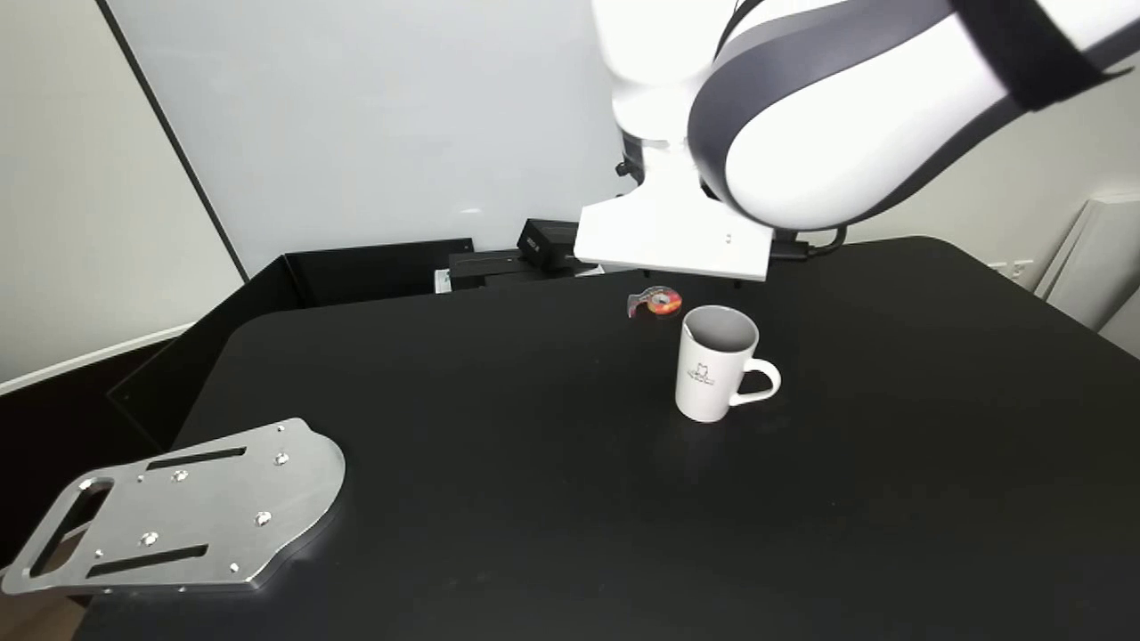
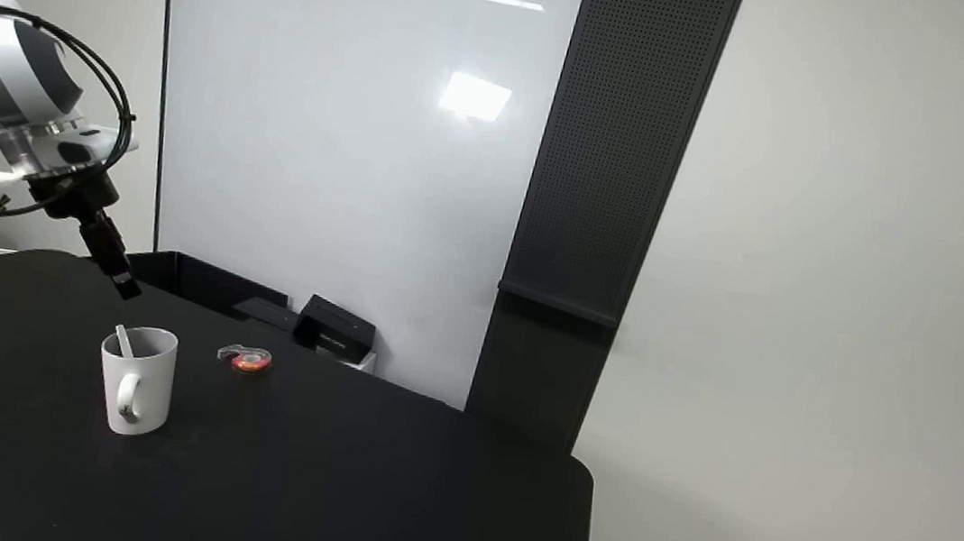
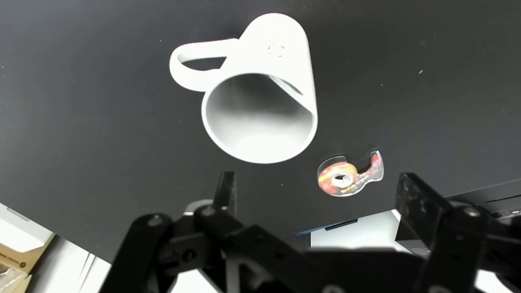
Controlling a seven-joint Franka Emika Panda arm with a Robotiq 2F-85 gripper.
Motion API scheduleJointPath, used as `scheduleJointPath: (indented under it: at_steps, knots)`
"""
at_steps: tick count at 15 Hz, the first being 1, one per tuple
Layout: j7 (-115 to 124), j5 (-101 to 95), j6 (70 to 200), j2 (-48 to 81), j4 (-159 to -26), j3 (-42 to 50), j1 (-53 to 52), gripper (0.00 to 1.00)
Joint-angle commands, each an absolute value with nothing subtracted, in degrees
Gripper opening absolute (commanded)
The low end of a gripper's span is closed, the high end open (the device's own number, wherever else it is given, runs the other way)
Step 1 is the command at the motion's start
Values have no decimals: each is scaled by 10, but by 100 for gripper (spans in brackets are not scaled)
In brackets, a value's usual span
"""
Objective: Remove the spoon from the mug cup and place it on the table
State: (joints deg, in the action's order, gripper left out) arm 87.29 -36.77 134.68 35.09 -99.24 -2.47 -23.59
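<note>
My gripper (image 3: 318,187) is spread wide and holds nothing, clear of the mug (image 2: 150,396). The spoon (image 2: 125,342) leans inside the mug, its end poking over the rim. How much is free to pinch, I can't judge well. I'd straddle that end, keep off the rim, squeeze gently, and draw it out along its lean before lowering to the table (image 2: 349,482).

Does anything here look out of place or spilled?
No spill or damage shows; the mug cup stands upright, the spoon leaning inside. One oddity: the grey metal plate juts past the edge of the table, which looks precarious, though I can't tell whether it's fastened.
</note>
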Motion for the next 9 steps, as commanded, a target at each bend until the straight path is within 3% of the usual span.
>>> scheduleJointPath:
  at_steps: [1, 9]
  knots:
    - [862, -346, 1335, 373, -966, -19, -246, 100]
    - [850, -319, 1360, 390, -966, -15, -251, 100]
